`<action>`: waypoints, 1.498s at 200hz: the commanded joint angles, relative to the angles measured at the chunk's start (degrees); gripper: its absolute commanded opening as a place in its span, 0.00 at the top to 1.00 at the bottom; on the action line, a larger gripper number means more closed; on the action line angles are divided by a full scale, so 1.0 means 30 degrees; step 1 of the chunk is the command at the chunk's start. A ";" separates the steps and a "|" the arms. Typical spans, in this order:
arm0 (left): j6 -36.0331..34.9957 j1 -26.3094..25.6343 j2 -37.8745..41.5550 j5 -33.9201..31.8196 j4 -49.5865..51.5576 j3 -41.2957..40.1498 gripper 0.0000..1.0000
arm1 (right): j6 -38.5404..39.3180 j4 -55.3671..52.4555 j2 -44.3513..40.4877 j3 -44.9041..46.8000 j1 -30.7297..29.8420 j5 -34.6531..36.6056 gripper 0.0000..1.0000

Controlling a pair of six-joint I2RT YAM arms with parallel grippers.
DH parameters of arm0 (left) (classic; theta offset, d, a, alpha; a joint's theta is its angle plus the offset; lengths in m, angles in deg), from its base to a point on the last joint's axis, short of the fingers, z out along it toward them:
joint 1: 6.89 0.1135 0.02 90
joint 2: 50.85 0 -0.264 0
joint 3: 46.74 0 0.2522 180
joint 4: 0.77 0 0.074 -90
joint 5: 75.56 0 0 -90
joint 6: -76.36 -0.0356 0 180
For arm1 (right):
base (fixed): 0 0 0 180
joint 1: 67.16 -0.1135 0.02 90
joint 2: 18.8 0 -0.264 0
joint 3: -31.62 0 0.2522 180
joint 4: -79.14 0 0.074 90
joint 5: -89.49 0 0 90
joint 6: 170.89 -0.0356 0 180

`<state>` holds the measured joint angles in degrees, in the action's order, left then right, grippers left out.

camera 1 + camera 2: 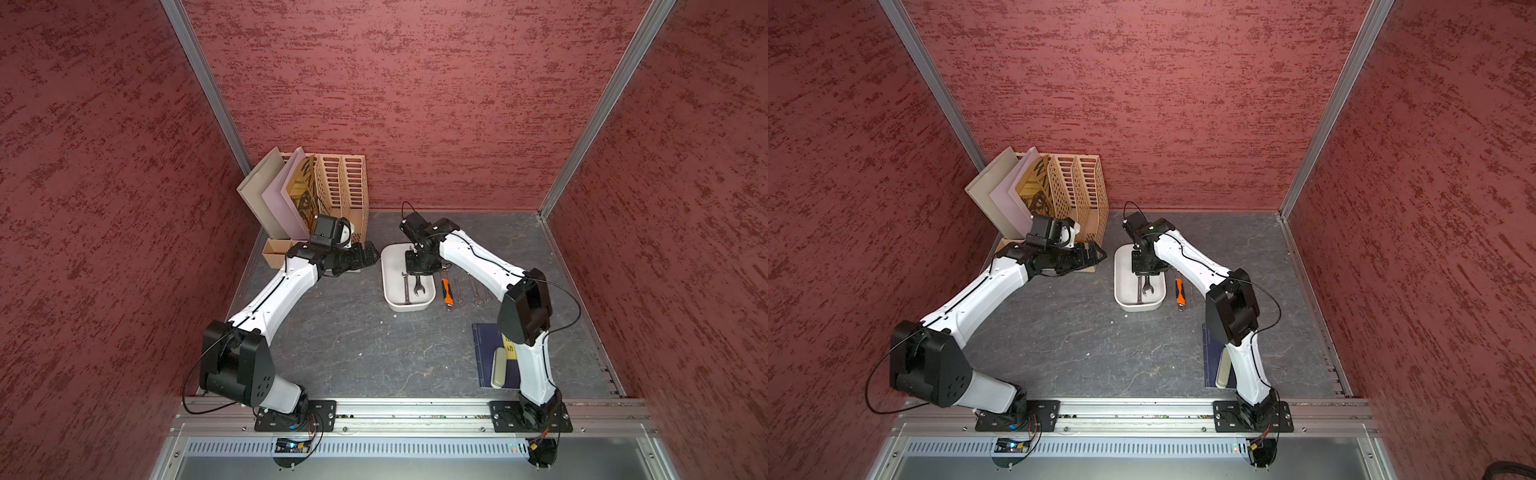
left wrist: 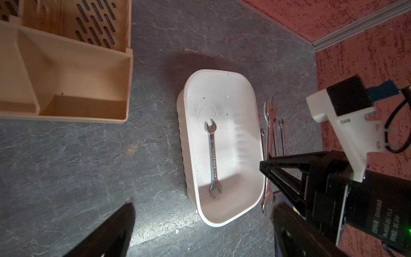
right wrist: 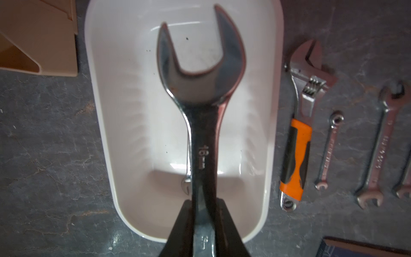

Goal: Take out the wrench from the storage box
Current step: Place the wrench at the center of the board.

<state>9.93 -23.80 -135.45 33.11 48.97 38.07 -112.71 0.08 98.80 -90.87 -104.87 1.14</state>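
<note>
The white storage box (image 1: pixel 388 291) (image 1: pixel 1121 291) (image 2: pixel 251 124) (image 3: pixel 100 111) stands mid-table. My right gripper (image 1: pixel 417 274) (image 1: pixel 1146 274) (image 3: pixel 203 200) hangs over it, shut on the shank of a large chrome open-end wrench (image 3: pixel 201 77) (image 1: pixel 418 287) (image 1: pixel 1147 287). That wrench is raised above the box floor, its open end over the box. A smaller wrench (image 2: pixel 213 155) (image 3: pixel 186 182) (image 1: pixel 405 286) lies flat inside the box, partly hidden under the held one in the right wrist view. My left gripper (image 1: pixel 372 255) (image 1: pixel 1098 253) (image 2: pixel 203 202) is open and empty, left of the box.
A tan slatted file rack (image 1: pixel 340 187) (image 2: pixel 66 77) with folders stands back left. An orange-handled adjustable wrench (image 1: pixel 446 293) (image 3: pixel 295 155) and several plain wrenches (image 1: pixel 473 291) (image 3: pixel 378 144) lie right of the box. A blue book (image 1: pixel 486 357) lies under my right arm.
</note>
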 commanded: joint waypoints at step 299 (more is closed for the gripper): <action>-0.0270 -0.2040 0.1825 -0.0883 0.0338 -0.0039 0.00 | -0.8313 0.6949 -0.6336 1.6892 -0.6911 -0.0350 0.90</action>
<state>9.89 -29.55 -130.73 30.27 50.24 38.07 -137.67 20.40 79.48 -40.31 -125.00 0.51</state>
